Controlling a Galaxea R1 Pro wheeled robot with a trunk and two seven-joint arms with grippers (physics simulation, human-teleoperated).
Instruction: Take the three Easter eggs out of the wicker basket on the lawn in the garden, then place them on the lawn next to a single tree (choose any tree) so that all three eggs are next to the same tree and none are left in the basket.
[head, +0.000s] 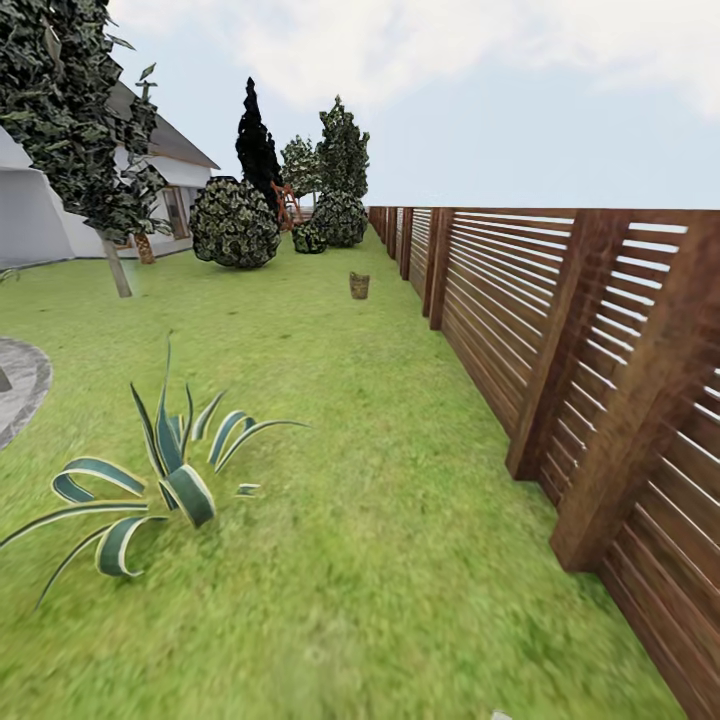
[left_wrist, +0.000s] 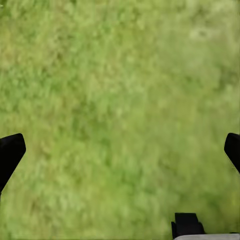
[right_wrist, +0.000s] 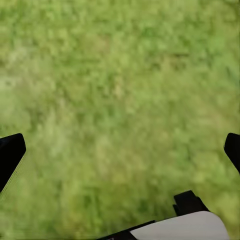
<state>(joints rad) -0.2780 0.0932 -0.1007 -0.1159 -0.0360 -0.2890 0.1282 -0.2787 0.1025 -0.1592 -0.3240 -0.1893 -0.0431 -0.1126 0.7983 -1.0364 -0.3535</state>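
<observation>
So this looks like the approach leg; nothing's been picked up yet as far as I can judge. The wicker basket (head: 359, 285) sits far up the lawn (head: 330, 420), near the brown slatted fence (head: 560, 340) and well apart from the robot; way too small at this range to tell if the eggs are in it. There's a pale-trunked tree (head: 95, 150) off to the left by the white house (head: 40, 210), with round shrubs (head: 234, 222) further back and a striped agave plant (head: 160, 480) close in front.

Left gripper (left_wrist: 120, 150): jaws spread wide, fingertips out at the picture's edges, nothing between them but grass; right gripper (right_wrist: 120, 150) is the same, wide open and holding nothing, hanging over bare lawn.

Next move, I'd say: drive the base straight up the grass along the fence line, steer clear of the agave, and stop with the basket within arm's reach; only then does reaching in make sense.
</observation>
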